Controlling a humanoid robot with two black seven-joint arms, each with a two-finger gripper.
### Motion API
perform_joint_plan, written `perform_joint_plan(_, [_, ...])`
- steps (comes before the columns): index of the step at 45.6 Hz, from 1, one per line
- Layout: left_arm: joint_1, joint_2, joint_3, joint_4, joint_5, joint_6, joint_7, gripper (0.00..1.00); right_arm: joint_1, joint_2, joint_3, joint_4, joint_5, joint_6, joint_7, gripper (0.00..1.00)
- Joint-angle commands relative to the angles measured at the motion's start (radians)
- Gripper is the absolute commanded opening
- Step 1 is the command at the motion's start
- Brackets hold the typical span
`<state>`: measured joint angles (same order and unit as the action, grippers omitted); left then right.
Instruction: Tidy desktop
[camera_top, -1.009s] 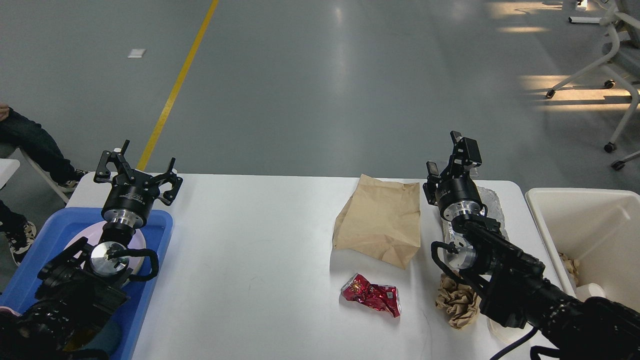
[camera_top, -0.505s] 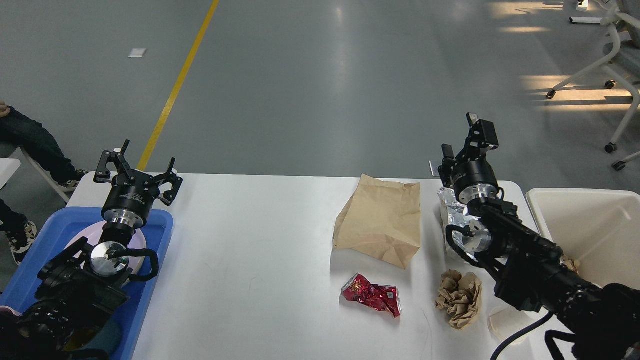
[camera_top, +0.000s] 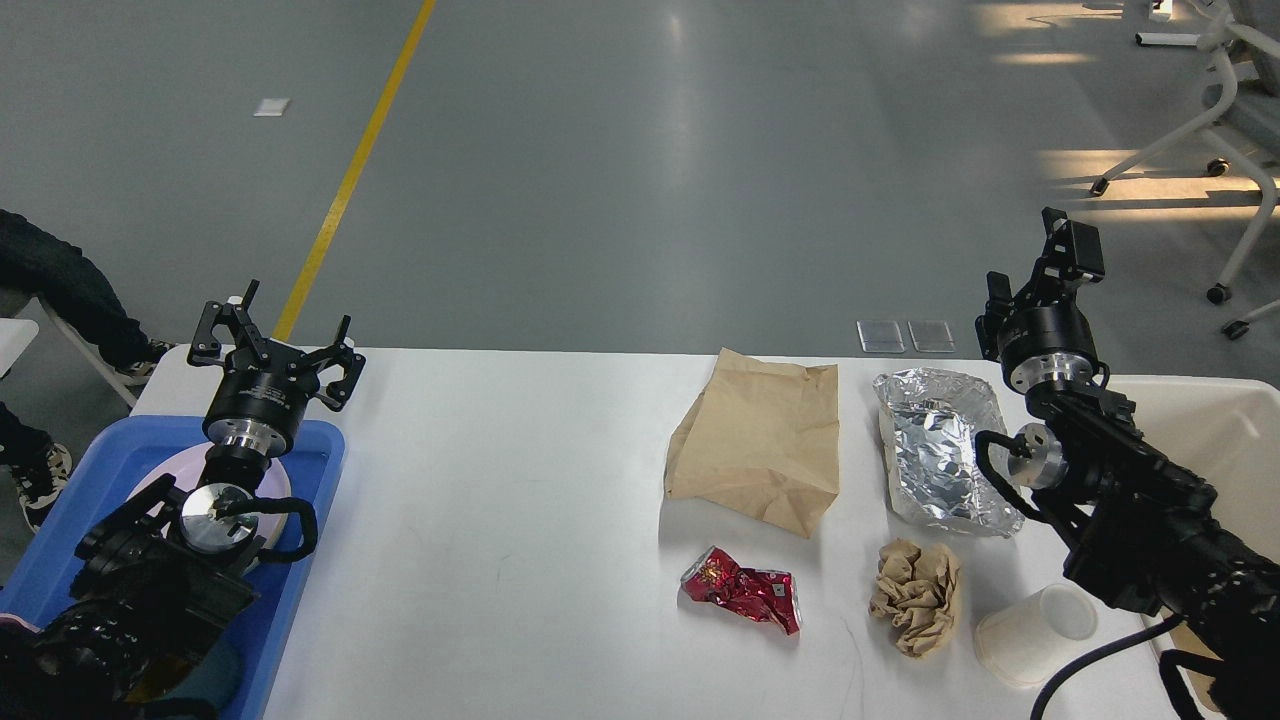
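The white desktop (camera_top: 500, 520) holds a flat brown paper bag (camera_top: 760, 440), a crumpled sheet of foil (camera_top: 945, 460), a crumpled red wrapper (camera_top: 745, 590), a ball of crumpled brown paper (camera_top: 915, 595) and a white paper cup (camera_top: 1035, 635) lying on its side. My left gripper (camera_top: 275, 335) is open and empty above the far end of the blue tray (camera_top: 310, 470). My right gripper (camera_top: 1038, 268) is open and empty, raised past the table's far right corner, to the right of the foil.
A cream bin (camera_top: 1220, 430) stands at the table's right end, partly hidden by my right arm. A pale plate (camera_top: 150, 478) lies in the blue tray under my left arm. A person's legs (camera_top: 60, 290) are at the far left; a wheeled chair (camera_top: 1230, 120) stands at the back right.
My right arm has swung right and up, away from above the foil toward the bin. The foil and the paper cup are now uncovered. My left arm has not moved.
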<state>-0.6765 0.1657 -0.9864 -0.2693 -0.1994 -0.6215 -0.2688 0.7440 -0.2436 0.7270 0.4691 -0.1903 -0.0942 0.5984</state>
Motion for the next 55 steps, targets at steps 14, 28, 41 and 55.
perform_joint_plan(14, [0.000,0.000,0.000,-0.001,0.000,-0.001,-0.001,0.97,0.034,-0.005,-0.020,0.005,-0.001,0.005,0.004,1.00])
perform_joint_plan(28, [0.000,0.000,0.000,-0.001,0.000,0.000,-0.001,0.97,0.023,-0.085,-0.017,0.020,-0.004,0.042,0.006,1.00])
perform_joint_plan(41, [0.000,0.000,0.000,-0.001,0.000,-0.001,-0.001,0.97,0.009,-0.122,-0.020,0.057,-0.004,0.313,-0.014,1.00])
perform_joint_plan(55, [0.000,0.000,0.000,-0.001,0.000,0.000,-0.001,0.97,0.069,-0.109,-0.225,0.054,-0.014,0.295,-0.262,1.00])
